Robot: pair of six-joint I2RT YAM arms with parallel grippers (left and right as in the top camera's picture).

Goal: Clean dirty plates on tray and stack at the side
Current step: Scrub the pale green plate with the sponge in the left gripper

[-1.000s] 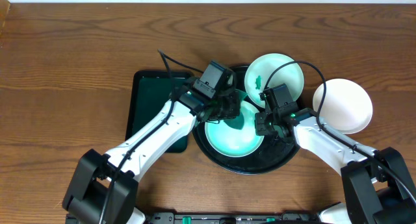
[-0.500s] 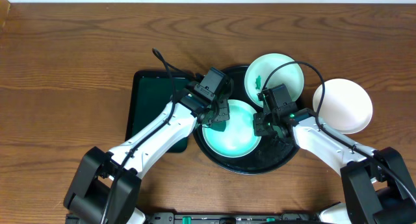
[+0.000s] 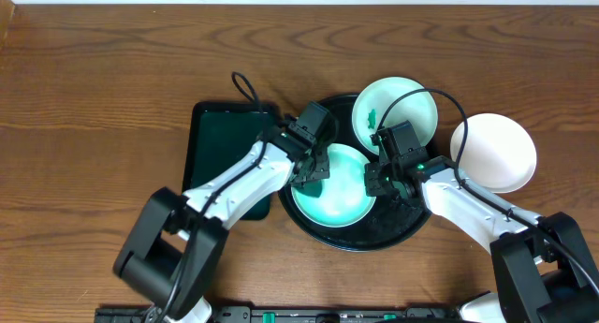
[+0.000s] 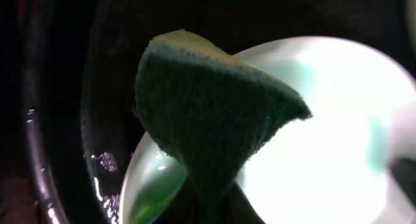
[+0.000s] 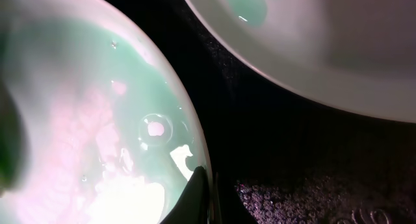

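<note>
Plate (image 3: pixel 335 184) sitting in tray (image 3: pixel 393 237) middle, wet green. Left end effector (image 3: pixel 314 166) clamping sponge (image 4: pixel 208 120), pressing it onto plate for scrubbing. Right end effector (image 3: pixel 379 180) closed, tips bracing plate's right rim, likely stopping sliding. Clean plate (image 3: pixel 496 153) sitting aside on surface (image 3: pixel 94 98).

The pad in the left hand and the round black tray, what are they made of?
The pad: likely a scouring sponge, fuzzy matte dark green face over a paler foam edge. The tray: probably plastic, glossy black with bright reflections; can't confirm.
</note>
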